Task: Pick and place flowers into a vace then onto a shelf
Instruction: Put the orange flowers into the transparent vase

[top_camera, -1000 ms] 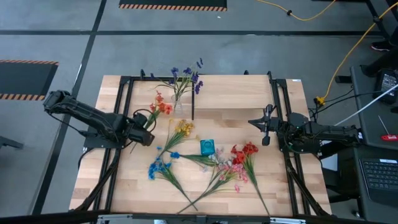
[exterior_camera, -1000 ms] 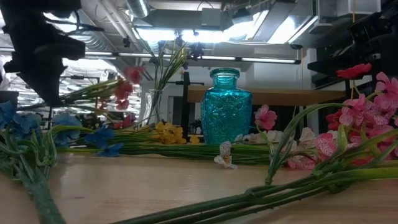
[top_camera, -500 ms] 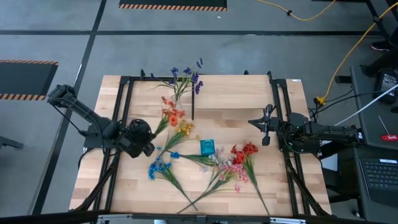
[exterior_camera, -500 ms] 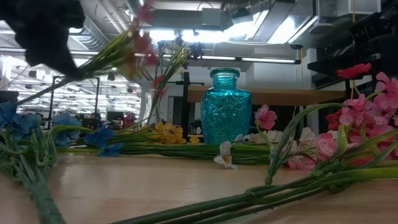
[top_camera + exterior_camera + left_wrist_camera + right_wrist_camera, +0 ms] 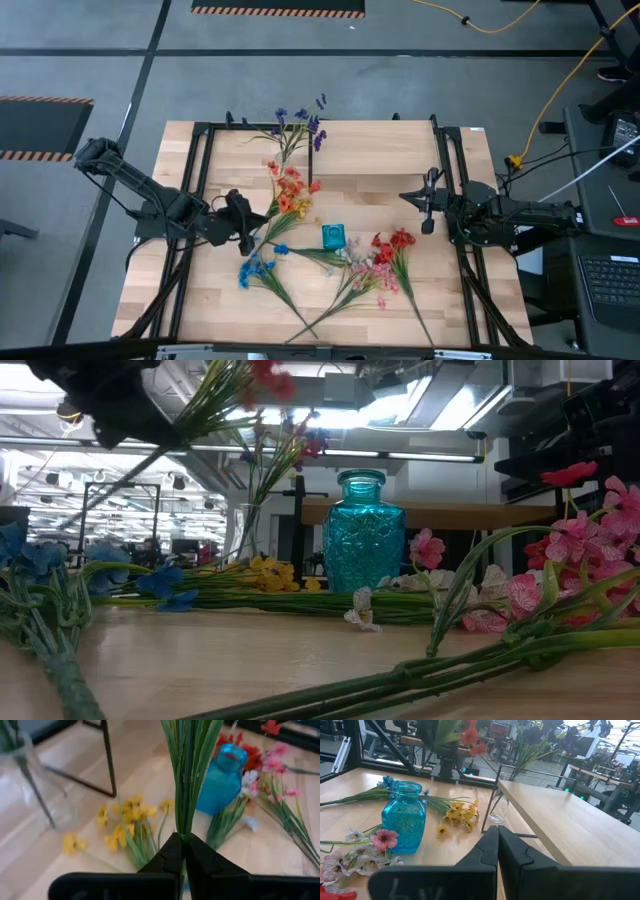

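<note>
L gripper (image 5: 243, 215) is clamped tight on the green stalks of the red/orange flowers (image 5: 288, 190), held up off the table (image 5: 440, 300), blooms over the yellow flowers (image 5: 272, 573) w/ the teal vase (image 5: 333, 237) near. R gripper (image 5: 428, 203) sits closed, empty, by the shelf (image 5: 400, 150) edge. Purple flowers (image 5: 300, 125) stand in a clear glass vase (image 5: 497, 810) next to the shelf; blue flowers (image 5: 255, 268) and pink flowers (image 5: 365, 270) lie on the table.

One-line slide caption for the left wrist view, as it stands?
Left gripper shut on the green stems of the orange flowers, above yellow flowers and the blue vase.
</note>
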Controlling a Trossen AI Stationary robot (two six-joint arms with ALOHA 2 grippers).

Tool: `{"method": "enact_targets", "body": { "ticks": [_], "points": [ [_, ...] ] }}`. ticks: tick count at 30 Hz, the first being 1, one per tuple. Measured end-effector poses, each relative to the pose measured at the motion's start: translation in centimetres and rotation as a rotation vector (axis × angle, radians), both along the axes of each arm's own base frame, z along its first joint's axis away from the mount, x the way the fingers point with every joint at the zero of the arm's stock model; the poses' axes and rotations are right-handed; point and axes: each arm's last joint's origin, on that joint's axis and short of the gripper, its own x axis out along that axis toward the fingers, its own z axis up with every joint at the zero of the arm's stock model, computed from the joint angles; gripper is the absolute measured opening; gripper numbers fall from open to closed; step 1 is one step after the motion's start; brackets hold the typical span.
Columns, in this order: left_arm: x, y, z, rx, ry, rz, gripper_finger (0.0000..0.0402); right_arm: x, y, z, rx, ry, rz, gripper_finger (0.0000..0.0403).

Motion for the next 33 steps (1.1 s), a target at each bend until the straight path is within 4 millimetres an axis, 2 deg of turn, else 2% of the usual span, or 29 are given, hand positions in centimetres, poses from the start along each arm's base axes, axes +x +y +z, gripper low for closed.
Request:
{"method": "enact_targets", "body": {
  "ticks": [8, 17, 26, 33],
  "points": [
    [1.7, 1.6, -0.8, 0.089, -0.127, -0.095, 0.0004, 0.0, 0.0, 0.0, 0.025, -0.004, -0.001, 0.0007],
    [2.8, 3.4, 0.9, 0.297, -0.259, -0.119, 0.0004, 0.0, 0.0, 0.0, 0.028, -0.005, -0.001, 0.0007],
    [3.2, 7.0, 1.0, 0.34, -0.234, 0.01, 0.0004, 0.0, 0.0, 0.0, 0.028, -0.005, -0.001, 0.0007],
    [3.5, 9.2, 2.2, 0.398, -0.341, -0.068, 0.0004, 0.0, 0.0, 0.0, 0.027, -0.004, -0.001, 0.0007]
  ]
}}
